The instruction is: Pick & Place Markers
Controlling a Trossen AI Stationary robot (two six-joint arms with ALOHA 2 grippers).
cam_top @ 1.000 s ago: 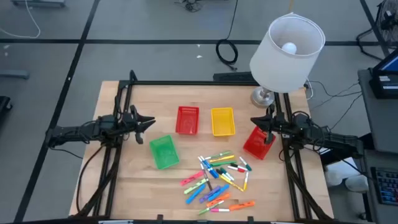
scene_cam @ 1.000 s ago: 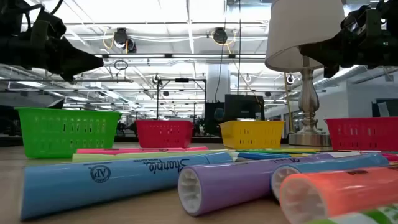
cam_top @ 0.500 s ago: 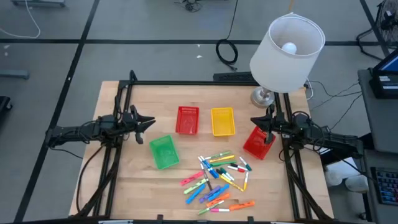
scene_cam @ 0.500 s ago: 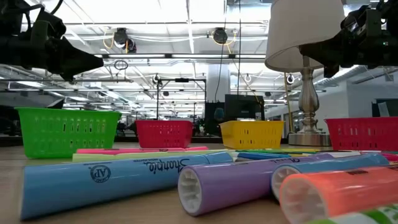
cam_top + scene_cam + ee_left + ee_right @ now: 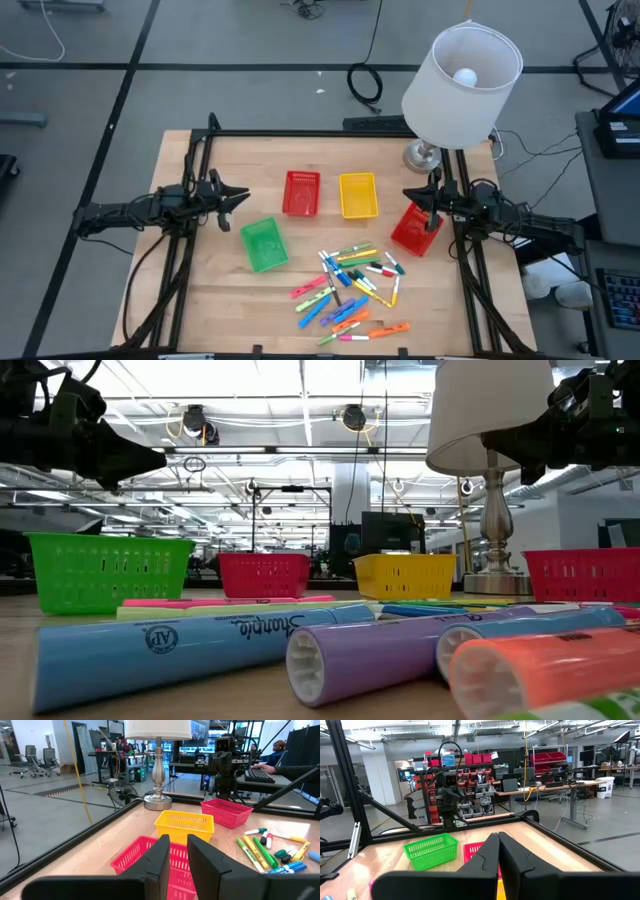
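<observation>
A loose heap of capped markers [image 5: 350,285] in pink, orange, blue, purple, green, yellow, red and white lies on the near half of the wooden table [image 5: 220,300], spread from the middle of the board toward five o'clock in the overhead view; from table height a blue marker [image 5: 190,640], a purple one [image 5: 370,650] and an orange one [image 5: 540,670] lie on their sides closest to the lens. At about ten o'clock from the heap sits a green basket [image 5: 263,243], tilted slightly on the board, with a red basket [image 5: 301,193] and a yellow basket [image 5: 358,194] side by side at twelve o'clock, and a second red basket [image 5: 415,229] at two o'clock, just under the right arm's tip. The left gripper [image 5: 238,195] hovers above the table at nine o'clock, well apart from the markers, its jaws standing a little parted and empty, as its own wrist camera shows past its two dark fingers [image 5: 162,857]. The right gripper [image 5: 412,196] hangs at three o'clock, over the edge of the second red basket, its jaws clenched together on nothing. A table lamp [image 5: 460,75] with a white shade stands at the far right corner, at one o'clock. Beyond the table, a seated person [image 5: 280,750] works at a desk.
</observation>
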